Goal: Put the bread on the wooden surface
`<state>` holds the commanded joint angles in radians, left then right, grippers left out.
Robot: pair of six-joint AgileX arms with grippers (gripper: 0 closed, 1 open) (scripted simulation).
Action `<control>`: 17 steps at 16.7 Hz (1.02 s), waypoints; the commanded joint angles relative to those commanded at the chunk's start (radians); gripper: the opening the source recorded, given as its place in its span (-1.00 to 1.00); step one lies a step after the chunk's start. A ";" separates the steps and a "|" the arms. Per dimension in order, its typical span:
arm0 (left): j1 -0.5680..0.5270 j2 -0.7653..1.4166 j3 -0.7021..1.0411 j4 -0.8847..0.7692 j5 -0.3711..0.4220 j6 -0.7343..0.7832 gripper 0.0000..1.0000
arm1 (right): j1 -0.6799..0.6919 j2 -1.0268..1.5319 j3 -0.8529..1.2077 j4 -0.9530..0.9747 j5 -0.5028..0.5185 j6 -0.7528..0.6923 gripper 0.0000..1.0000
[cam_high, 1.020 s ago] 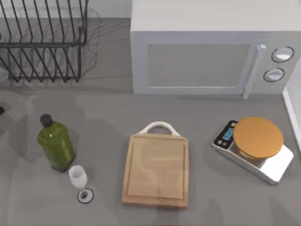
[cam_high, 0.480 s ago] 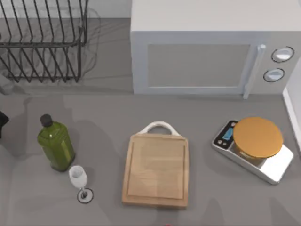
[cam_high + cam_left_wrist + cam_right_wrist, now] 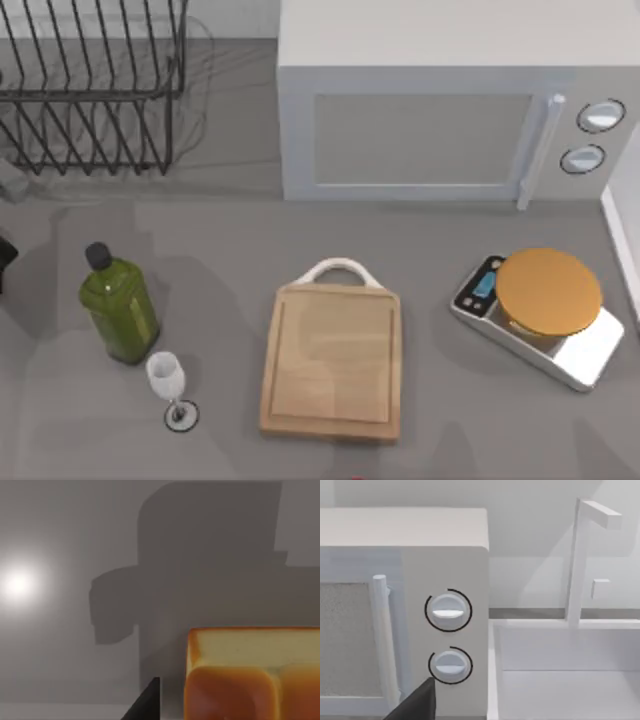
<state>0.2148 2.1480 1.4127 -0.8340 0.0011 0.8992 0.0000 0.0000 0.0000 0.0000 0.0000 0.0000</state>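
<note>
Showing bread [image 3: 252, 675] beside left tool [image 3: 145, 705] | board [image 3: 332, 365] bare

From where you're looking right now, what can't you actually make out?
- Bread: cut off by the left wrist view's edges, so its full shape is unknown.
- Left claw: one dark finger tip shows beside the bread; open or shut, unclear.
- Right claw: a dark finger before the microwave; the rest is cut off.
- Left arm: a dark sliver at the top view's left edge.
</note>
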 joint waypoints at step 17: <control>-0.004 -0.053 0.069 -0.097 0.015 -0.009 -1.00 | 0.000 0.000 0.000 0.000 0.000 0.000 1.00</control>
<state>0.2111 2.0950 1.4818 -0.9307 0.0160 0.8901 0.0000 0.0000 0.0000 0.0000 0.0000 0.0000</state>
